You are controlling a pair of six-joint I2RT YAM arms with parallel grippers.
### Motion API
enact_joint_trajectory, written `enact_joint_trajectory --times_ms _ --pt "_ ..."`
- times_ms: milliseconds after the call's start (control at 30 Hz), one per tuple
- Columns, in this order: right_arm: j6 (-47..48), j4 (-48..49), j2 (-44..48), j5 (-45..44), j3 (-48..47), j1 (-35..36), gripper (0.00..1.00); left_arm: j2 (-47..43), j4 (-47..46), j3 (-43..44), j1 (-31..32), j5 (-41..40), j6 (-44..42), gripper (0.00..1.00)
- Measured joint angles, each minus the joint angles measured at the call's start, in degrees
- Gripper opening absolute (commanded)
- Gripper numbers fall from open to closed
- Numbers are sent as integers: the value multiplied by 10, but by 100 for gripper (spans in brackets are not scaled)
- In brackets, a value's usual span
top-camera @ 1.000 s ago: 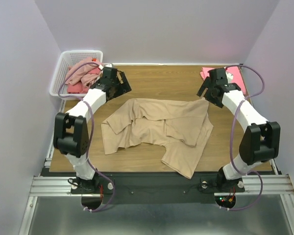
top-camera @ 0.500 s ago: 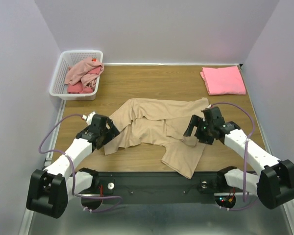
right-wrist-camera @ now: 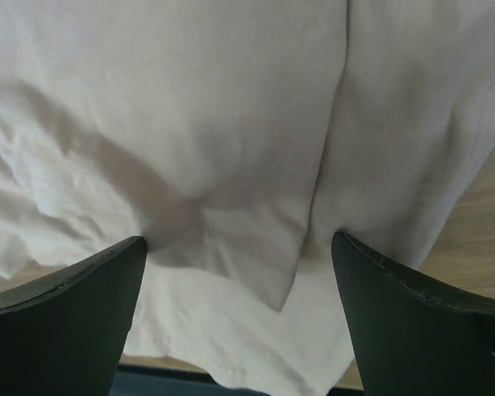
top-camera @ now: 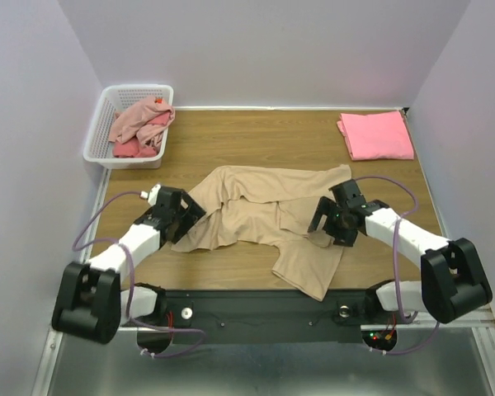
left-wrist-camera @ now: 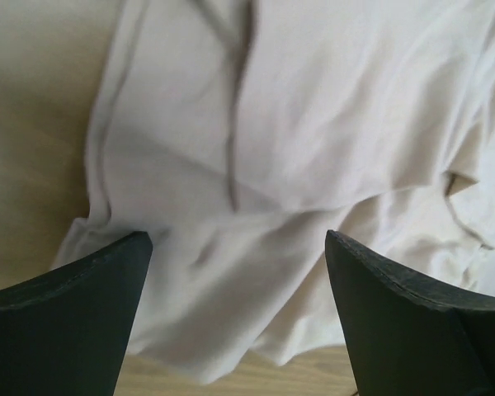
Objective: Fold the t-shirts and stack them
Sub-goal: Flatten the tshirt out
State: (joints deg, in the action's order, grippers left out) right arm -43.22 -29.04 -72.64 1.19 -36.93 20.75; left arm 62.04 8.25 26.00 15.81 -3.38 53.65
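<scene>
A large beige t-shirt [top-camera: 264, 216] lies crumpled in the middle of the table. My left gripper [top-camera: 184, 224] is open, low over the shirt's left edge; the cloth [left-wrist-camera: 256, 148] fills the left wrist view between the fingers. My right gripper [top-camera: 323, 231] is open, low over the shirt's right part, with a folded corner of cloth [right-wrist-camera: 256, 239] between its fingers. A folded salmon-pink t-shirt [top-camera: 375, 134] lies at the back right. Dusty-pink and red t-shirts [top-camera: 139, 125] lie bundled in the basket.
A white lattice basket [top-camera: 104, 111] stands at the back left corner. The wooden table [top-camera: 256, 132] shows bare between the beige shirt and the back wall. Purple walls stand close on three sides.
Both arms swung from the far end of the table down to the beige shirt. In the last half second both grippers shifted a little further onto the cloth.
</scene>
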Motion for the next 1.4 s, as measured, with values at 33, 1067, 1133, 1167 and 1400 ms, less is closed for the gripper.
enact_joint_trajectory --times_ms 33,1067,1133,1167,1400 --pt "-2 -2 -9 -7 -8 0 100 34 -17 17 -3 6 -10 98" --pt "115 69 -249 -78 -280 -69 100 148 28 220 -77 -6 -141 98" --pt "115 69 -184 -78 -250 -69 100 90 36 186 -92 -32 -132 98" --pt "115 70 -148 -78 -232 -69 100 73 41 171 -98 -40 -127 98" --pt "94 67 43 -84 -120 -69 100 82 66 99 -118 -37 -108 83"
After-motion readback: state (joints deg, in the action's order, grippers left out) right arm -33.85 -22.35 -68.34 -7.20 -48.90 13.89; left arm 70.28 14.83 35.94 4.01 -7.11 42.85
